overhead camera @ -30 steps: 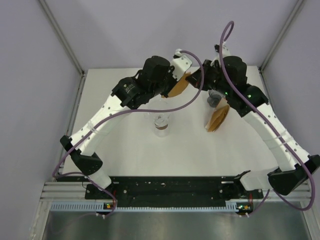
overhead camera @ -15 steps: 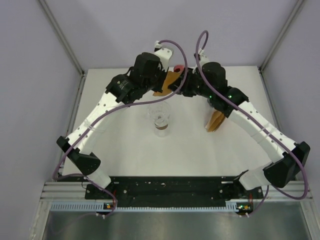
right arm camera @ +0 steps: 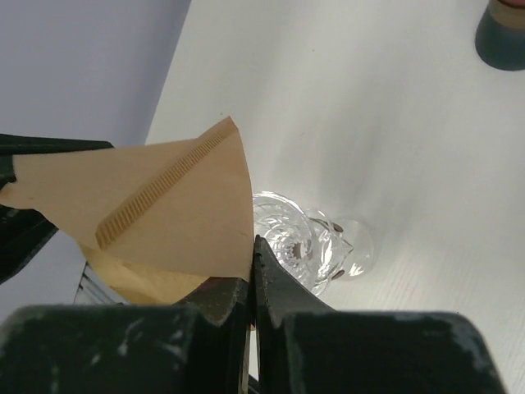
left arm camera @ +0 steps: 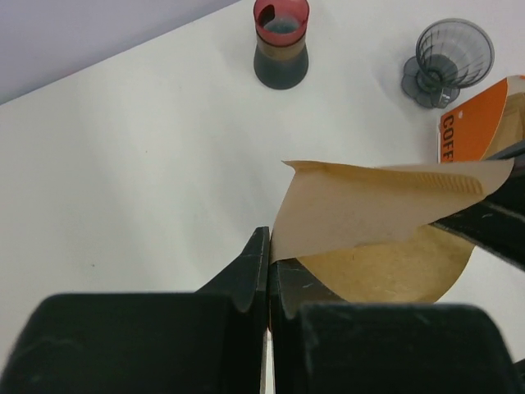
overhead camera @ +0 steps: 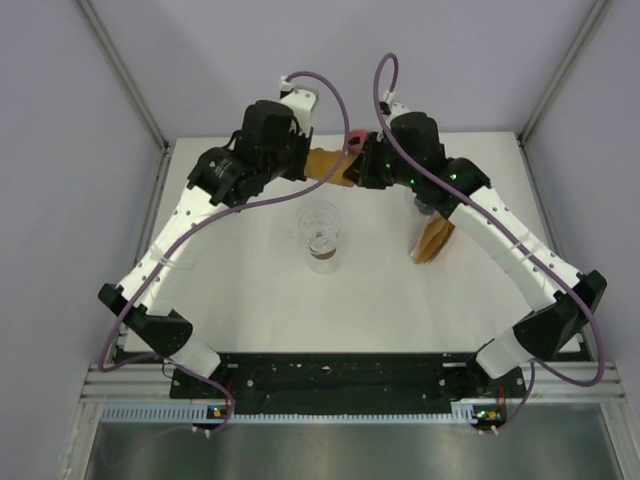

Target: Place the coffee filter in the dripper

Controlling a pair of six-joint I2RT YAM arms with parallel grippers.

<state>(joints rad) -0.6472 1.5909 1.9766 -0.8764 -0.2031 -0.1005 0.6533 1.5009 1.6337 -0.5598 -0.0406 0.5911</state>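
A brown paper coffee filter [overhead camera: 330,165] hangs in the air between my two grippers, above the back of the table. My left gripper [overhead camera: 312,166] is shut on one edge of it [left arm camera: 369,209]. My right gripper [overhead camera: 352,172] is shut on the opposite edge [right arm camera: 156,209]. The filter's two layers are spread slightly apart. The clear glass dripper [overhead camera: 320,232] stands on the table in front of and below the filter, and shows just beyond my right fingertips [right arm camera: 299,242]. It is empty.
A red-rimmed brown carafe [left arm camera: 280,41] stands at the back of the table. A grey dripper [left arm camera: 451,57] and an orange filter pack [overhead camera: 435,240] are at the right. Purple walls and metal posts surround the table [overhead camera: 240,290].
Both grippers have moved left together, carrying the filter with them. The dripper has not moved.
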